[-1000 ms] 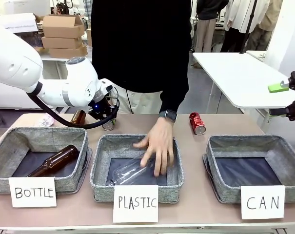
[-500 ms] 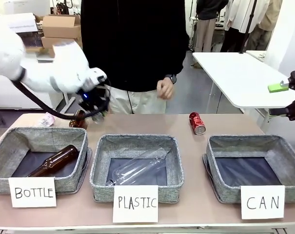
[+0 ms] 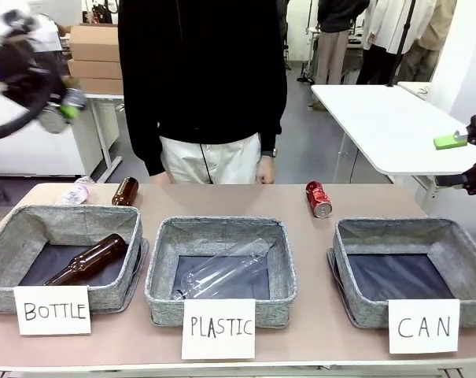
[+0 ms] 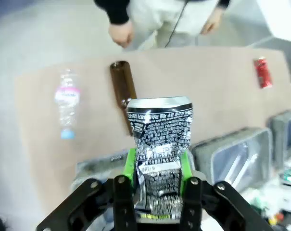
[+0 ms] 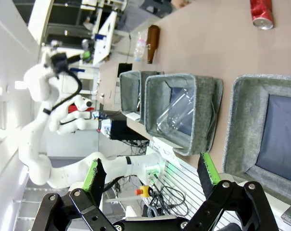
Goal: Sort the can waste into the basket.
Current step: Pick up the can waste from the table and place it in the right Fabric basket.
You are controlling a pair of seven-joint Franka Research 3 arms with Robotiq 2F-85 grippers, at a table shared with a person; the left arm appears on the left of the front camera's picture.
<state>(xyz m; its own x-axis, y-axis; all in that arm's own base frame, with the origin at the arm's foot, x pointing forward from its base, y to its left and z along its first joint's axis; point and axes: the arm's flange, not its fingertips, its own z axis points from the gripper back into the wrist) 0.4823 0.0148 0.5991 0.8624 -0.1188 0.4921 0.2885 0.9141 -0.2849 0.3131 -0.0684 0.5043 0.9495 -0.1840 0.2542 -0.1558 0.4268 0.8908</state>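
A dented, dark and silver printed can [image 4: 159, 125] is clamped between the green pads of my left gripper [image 4: 158, 162], which is shut on it. That gripper [image 3: 64, 106] hangs blurred high at the far left, well above the table. A shiny red can [image 3: 318, 198] lies on its side on the table behind the right basket; it is also in the left wrist view [image 4: 262, 72] and the right wrist view [image 5: 260, 12]. The grey basket [image 3: 403, 227] signed "CAN" stands at the right with nothing in it. My right gripper [image 5: 150, 173] is open, off the table's right side above that basket's [image 5: 239, 125] corner.
The middle "PLASTIC" basket [image 3: 163, 268] holds a clear bottle, and the left "BOTTLE" basket [image 3: 5, 252] holds a brown one. A second brown bottle [image 3: 125, 190] and a small plastic bottle [image 3: 74, 191] lie behind them. A person stands at the far edge, hands [image 3: 265, 169] down.
My left arm has swung up and to the left, carrying the can off the table. The person's hand has left the middle basket and dropped to the side. The right arm is still.
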